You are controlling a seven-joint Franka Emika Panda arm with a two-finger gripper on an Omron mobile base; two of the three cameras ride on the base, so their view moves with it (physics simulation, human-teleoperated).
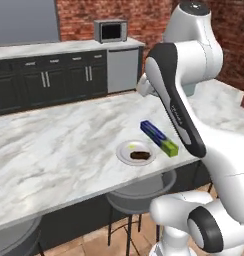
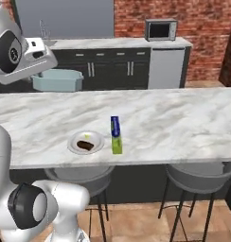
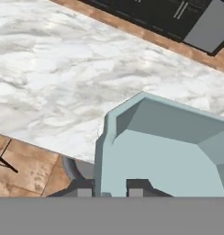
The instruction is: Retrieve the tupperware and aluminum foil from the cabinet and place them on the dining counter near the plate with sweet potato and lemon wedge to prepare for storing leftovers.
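Observation:
My gripper (image 3: pixel 111 188) is shut on the rim of a pale blue-green tupperware (image 3: pixel 173 151). In the right base view the tupperware (image 2: pixel 57 79) hangs under the hand above the far left of the dining counter (image 2: pixel 183 118). On the counter's near side stands a white plate (image 1: pixel 122 150) (image 2: pixel 72 142) with a brown sweet potato (image 1: pixel 139 155) (image 2: pixel 84 145) and a small yellow lemon wedge (image 2: pixel 87 136). The aluminum foil box (image 1: pixel 159 138) (image 2: pixel 116 134), blue with a green end, lies just right of the plate.
Grey bar stools (image 1: pixel 139 192) (image 2: pixel 195 172) stand under the counter's near edge. Dark cabinets (image 1: pixel 54 80), a steel dishwasher (image 2: pixel 167 68) and a microwave (image 1: pixel 110 30) (image 2: pixel 160 29) line the back brick wall. Wide bare marble lies to the left of the plate.

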